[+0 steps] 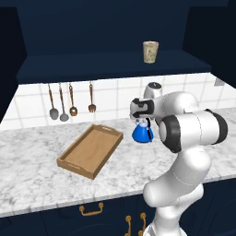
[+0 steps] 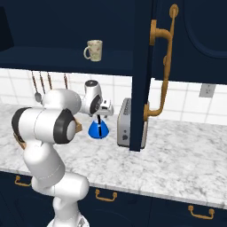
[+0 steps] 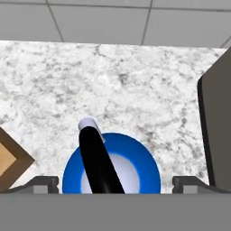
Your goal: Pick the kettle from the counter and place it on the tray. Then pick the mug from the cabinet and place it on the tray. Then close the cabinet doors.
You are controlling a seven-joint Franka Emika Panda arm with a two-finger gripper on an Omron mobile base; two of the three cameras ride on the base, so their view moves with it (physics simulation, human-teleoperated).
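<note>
Counter: you have the kettle standing on it, near the tray and just beside the toaster.
Cabinet: the door stands open; the mug waits on the shelf.
Tray: bare, so you are on step one, the kettle pick.
Kettle: directly under your hand, black handle running between the fingertips.
Gripper: spread wide, gripping nothing.
Next: you likely need to lower straight onto the handle, then close.

A home kitchen, shown by a marbled counter, white tiled wall, utensils hung at 10 o'clock, navy cabinet overhead, toaster set at 2 o'clock, brass-handled drawers below
</note>
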